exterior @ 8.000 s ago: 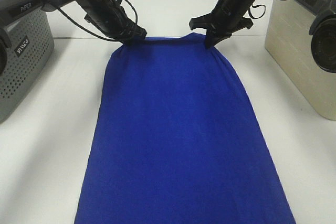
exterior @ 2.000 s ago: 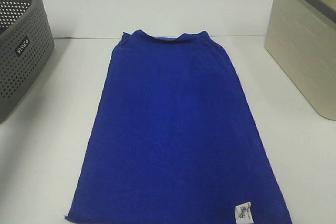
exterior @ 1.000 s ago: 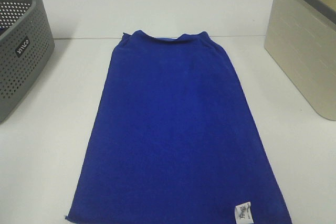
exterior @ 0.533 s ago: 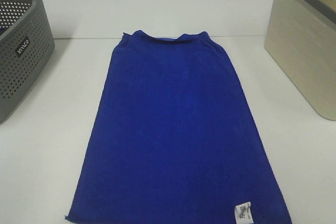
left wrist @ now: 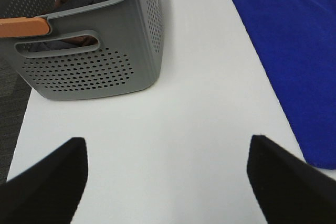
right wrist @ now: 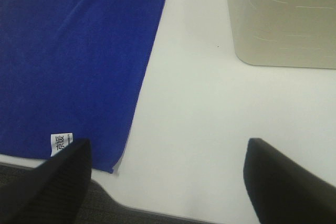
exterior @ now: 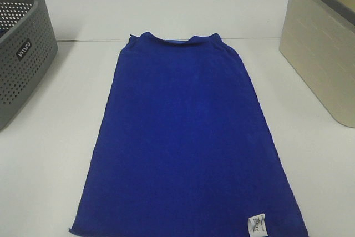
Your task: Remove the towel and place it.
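Towel spread flat on white table between grey basket and beige bin, apparently placed. Left gripper and right gripper wide apart, empty, clear of cloth.

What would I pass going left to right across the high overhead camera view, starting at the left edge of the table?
Grey perforated plastic basket → large royal-blue rectangular cloth towel, spread flat on the white table → beige plastic bin with a grey rim.

Blue towel — spread flat, white label at corner
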Robot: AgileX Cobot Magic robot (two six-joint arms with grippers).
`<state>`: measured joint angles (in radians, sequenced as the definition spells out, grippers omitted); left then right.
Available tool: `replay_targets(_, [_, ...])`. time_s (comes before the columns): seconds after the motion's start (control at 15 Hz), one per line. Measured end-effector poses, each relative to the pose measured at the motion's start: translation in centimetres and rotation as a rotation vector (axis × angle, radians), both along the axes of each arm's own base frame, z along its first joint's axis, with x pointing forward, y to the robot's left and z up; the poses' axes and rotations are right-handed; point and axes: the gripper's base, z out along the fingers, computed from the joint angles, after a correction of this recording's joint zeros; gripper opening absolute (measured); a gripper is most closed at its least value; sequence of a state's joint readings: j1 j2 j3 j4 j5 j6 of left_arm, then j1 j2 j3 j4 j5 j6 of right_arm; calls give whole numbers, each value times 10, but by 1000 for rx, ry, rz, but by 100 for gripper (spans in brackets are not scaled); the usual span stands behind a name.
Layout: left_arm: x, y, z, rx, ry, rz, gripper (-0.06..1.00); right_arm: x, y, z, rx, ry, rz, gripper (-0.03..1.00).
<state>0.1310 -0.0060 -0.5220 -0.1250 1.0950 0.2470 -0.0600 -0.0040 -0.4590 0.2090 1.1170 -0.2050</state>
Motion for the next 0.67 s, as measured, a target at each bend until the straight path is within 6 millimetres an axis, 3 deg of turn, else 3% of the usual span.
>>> replay_targets(0.67, [0,-3,1,-44,-14,-29,78,0,1,0,6,0,4,78])
